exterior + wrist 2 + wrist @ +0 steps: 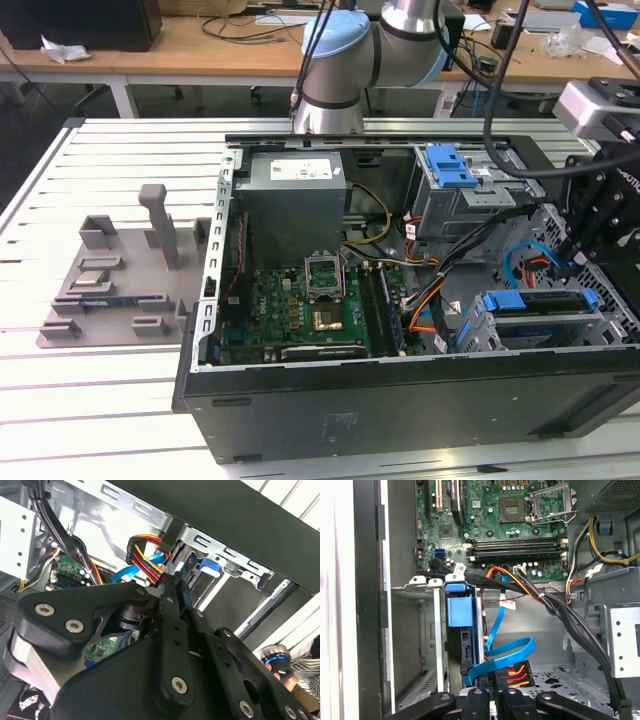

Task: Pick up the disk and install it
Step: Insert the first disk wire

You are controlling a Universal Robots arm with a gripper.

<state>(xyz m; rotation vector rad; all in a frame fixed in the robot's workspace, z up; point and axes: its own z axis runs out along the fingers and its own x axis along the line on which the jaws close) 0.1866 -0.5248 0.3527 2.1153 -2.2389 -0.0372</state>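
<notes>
Fingers (169, 600) together, you hover beside the disk (461, 615), seated on edge, long axis pointing at the motherboard (520, 525).

The disk (545, 302), silver-grey with a blue plastic bracket along its edges, stands on edge inside the metal drive cage (478, 332), at the exterior view's right.

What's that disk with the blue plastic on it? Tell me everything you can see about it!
The disk is flat, with a blue plastic bracket along its edges. It stands on edge inside a grey metal cage in the computer case, on the exterior view's right. A blue flat cable loops beside it; whether it is plugged in is hidden. The gripper hangs close by.
</notes>
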